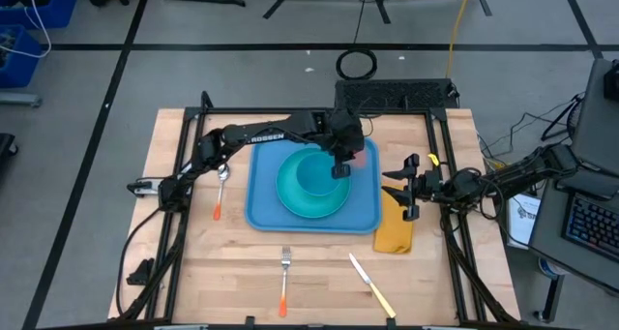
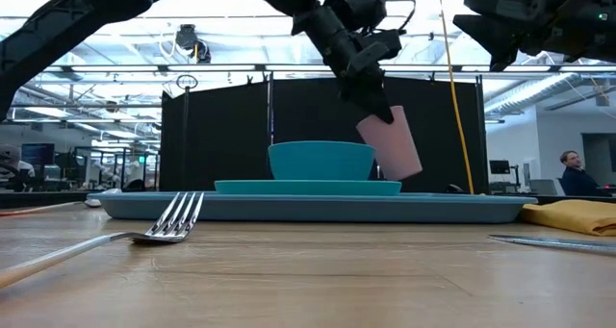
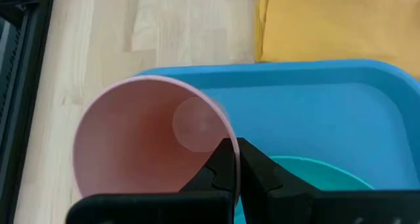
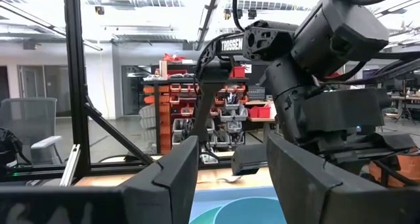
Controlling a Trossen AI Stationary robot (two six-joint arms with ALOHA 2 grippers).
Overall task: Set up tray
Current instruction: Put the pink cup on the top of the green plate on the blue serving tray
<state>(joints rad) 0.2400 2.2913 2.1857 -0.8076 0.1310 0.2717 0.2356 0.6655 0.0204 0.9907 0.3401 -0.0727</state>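
cup [image 3: 147, 142] pinched by left gripper [image 3: 231, 159] above tray [image 1: 266, 209] corner; next, lower it upright; right gripper [image 1: 398, 186] spread, idle.

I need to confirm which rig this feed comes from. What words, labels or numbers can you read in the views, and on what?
"TROSSEN": white letters on the left arm, right wrist view.
"ROSSEN": same brand on that arm's forearm, high view; first letter hidden.
White sheet beside the table: print too small to read.
Nothing written on the tray or pink cup.
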